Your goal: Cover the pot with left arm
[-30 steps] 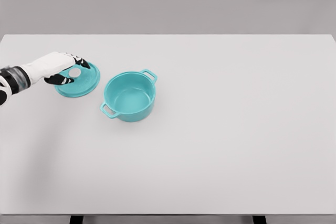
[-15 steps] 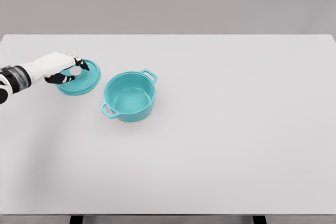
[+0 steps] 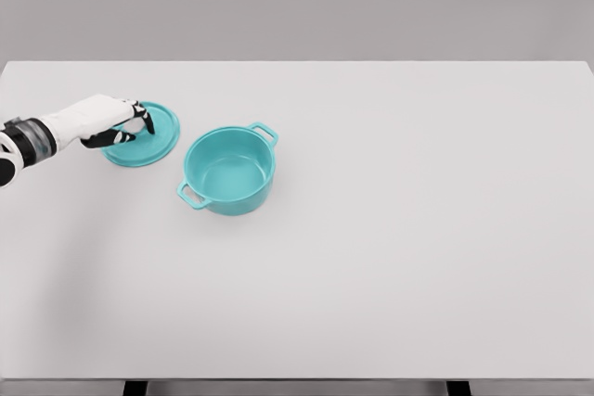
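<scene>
A teal lid (image 3: 156, 139) with a white knob is at the left of the white table, to the left of the pot and apart from it. My left hand (image 3: 136, 123) reaches in from the left edge, its fingers curled around the knob and gripping the lid. The teal pot (image 3: 238, 199) stands upright and uncovered near the table's left centre. It has two side handles, and its inside shows nothing in it. The right arm does not show.
The white table (image 3: 418, 229) spreads wide to the right of the pot and toward its front edge. A grey wall stands behind the far edge.
The left hand has closed tighter over the lid's knob. The lid has shifted slightly up and to the right in the picture. The pot has not moved.
</scene>
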Action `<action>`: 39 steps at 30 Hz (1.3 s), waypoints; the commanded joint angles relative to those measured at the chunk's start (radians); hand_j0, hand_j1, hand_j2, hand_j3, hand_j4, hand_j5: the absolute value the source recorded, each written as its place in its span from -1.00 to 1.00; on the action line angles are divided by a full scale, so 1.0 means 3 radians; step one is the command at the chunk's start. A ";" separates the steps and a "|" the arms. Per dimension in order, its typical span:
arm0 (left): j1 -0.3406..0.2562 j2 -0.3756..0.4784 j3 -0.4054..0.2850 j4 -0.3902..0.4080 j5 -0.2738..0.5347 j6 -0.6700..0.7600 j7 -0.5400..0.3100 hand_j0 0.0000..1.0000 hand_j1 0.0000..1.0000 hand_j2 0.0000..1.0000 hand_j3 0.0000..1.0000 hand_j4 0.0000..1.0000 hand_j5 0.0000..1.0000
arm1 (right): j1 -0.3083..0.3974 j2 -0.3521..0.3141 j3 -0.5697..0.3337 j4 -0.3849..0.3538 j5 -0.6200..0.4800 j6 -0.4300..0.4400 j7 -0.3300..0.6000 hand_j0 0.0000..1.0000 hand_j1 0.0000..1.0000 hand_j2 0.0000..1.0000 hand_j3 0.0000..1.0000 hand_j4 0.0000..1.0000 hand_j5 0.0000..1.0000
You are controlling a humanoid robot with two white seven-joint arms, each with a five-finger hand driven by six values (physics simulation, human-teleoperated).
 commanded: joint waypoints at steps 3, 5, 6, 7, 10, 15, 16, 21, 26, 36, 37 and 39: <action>0.0000 0.0012 0.0003 -0.0022 0.0048 0.0006 0.0001 -0.05 -0.05 -0.05 -0.05 -0.05 -0.05 | 0.0000 0.0000 0.0000 0.0000 0.0000 0.0000 0.0001 1.00 1.00 1.00 1.00 1.00 1.00; -0.0005 0.0012 0.0008 -0.0027 0.0053 0.0006 0.0001 -0.05 -0.05 -0.05 -0.05 -0.05 -0.05 | 0.0000 0.0000 0.0000 0.0000 0.0000 0.0000 0.0001 1.00 1.00 1.00 1.00 1.00 1.00; -0.0005 0.0017 0.0008 -0.0027 0.0053 0.0006 0.0007 -0.05 -0.05 -0.05 -0.05 -0.05 -0.05 | 0.0000 0.0000 0.0000 0.0000 0.0000 0.0000 0.0001 1.00 1.00 1.00 1.00 1.00 1.00; -0.0005 0.0017 0.0008 -0.0037 0.0059 0.0006 0.0007 -0.05 -0.05 -0.05 -0.05 -0.05 -0.05 | 0.0000 0.0000 0.0000 0.0000 0.0000 0.0000 0.0001 1.00 1.00 1.00 1.00 1.00 1.00; 0.0005 0.0038 0.0008 -0.0273 0.0053 0.0006 0.0012 -0.05 -0.05 -0.05 -0.05 -0.05 -0.05 | 0.0000 0.0000 0.0000 0.0000 0.0000 0.0000 0.0001 1.00 1.00 1.00 1.00 1.00 1.00; 0.0010 0.0124 0.0008 -0.0380 0.0089 0.0006 0.0022 -0.04 -0.04 -0.04 -0.04 -0.04 -0.04 | 0.0000 0.0000 0.0000 0.0000 0.0000 0.0000 0.0001 1.00 1.00 1.00 1.00 1.00 1.00; 0.0015 0.0155 0.0003 -0.0457 0.0115 0.0006 0.0022 -0.04 -0.04 -0.04 -0.04 -0.04 -0.04 | 0.0000 0.0000 0.0000 0.0000 0.0000 0.0000 0.0001 1.00 1.00 1.00 1.00 1.00 1.00; 0.0097 0.0278 0.0003 -0.0646 0.0181 0.0006 0.0027 -0.03 -0.03 -0.03 -0.03 -0.03 -0.03 | 0.0000 0.0000 0.0000 0.0000 0.0000 0.0000 0.0001 1.00 1.00 1.00 1.00 1.00 1.00; 0.0189 0.0431 -0.0022 -0.0927 0.0283 0.0006 0.0037 -0.03 -0.03 -0.03 -0.03 -0.03 -0.03 | 0.0000 0.0000 0.0000 0.0005 0.0000 0.0000 0.0001 1.00 1.00 1.00 1.00 1.00 1.00; 0.0189 0.0574 -0.0242 -0.1306 0.0468 0.0006 0.0042 -0.03 -0.03 -0.03 -0.03 -0.03 -0.03 | 0.0000 0.0000 0.0000 0.0000 0.0000 0.0000 0.0001 1.00 1.00 1.00 1.00 1.00 1.00; 0.0189 0.0580 -0.0268 -0.1377 0.0478 0.0006 0.0042 -0.03 -0.03 -0.03 -0.03 -0.03 -0.03 | 0.0000 0.0000 0.0000 0.0005 0.0000 0.0000 0.0001 1.00 1.00 1.00 1.00 1.00 1.00; 0.0189 0.0625 -0.0293 -0.1464 0.0478 0.0006 0.0042 -0.02 -0.02 -0.02 -0.02 -0.02 -0.02 | 0.0000 0.0000 0.0000 0.0005 0.0000 0.0000 0.0001 1.00 1.00 1.00 1.00 1.00 1.00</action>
